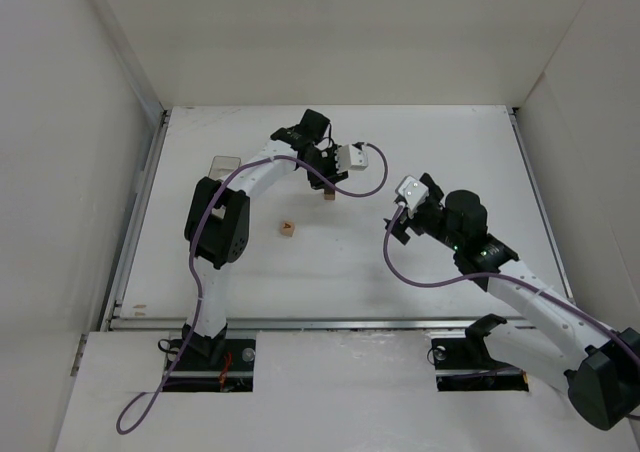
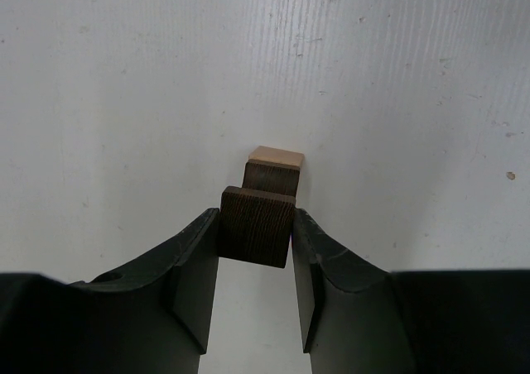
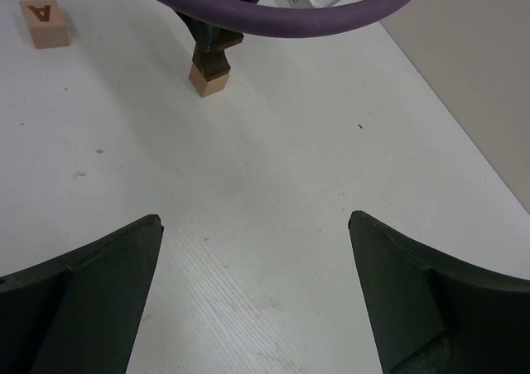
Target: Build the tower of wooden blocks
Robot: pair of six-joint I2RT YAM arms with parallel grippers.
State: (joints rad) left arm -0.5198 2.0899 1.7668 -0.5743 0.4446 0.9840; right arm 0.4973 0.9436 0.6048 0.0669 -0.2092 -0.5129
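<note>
My left gripper (image 2: 255,214) is shut on a dark brown wood block (image 2: 257,229) and holds it over the tower. The tower shows below it as another dark brown cube (image 2: 272,178) on a light tan cube (image 2: 278,155). I cannot tell whether the held block touches the one beneath. In the top view the left gripper (image 1: 327,179) stands over the tower (image 1: 328,195) at mid-table. The right wrist view shows the tower (image 3: 209,69) under the left fingers. My right gripper (image 3: 252,217) is open and empty, to the right of the tower (image 1: 400,222).
A loose tan block marked with a letter A (image 1: 288,229) lies in front and left of the tower, also in the right wrist view (image 3: 45,23). A clear plastic box (image 1: 222,162) sits at the back left. White walls enclose the table.
</note>
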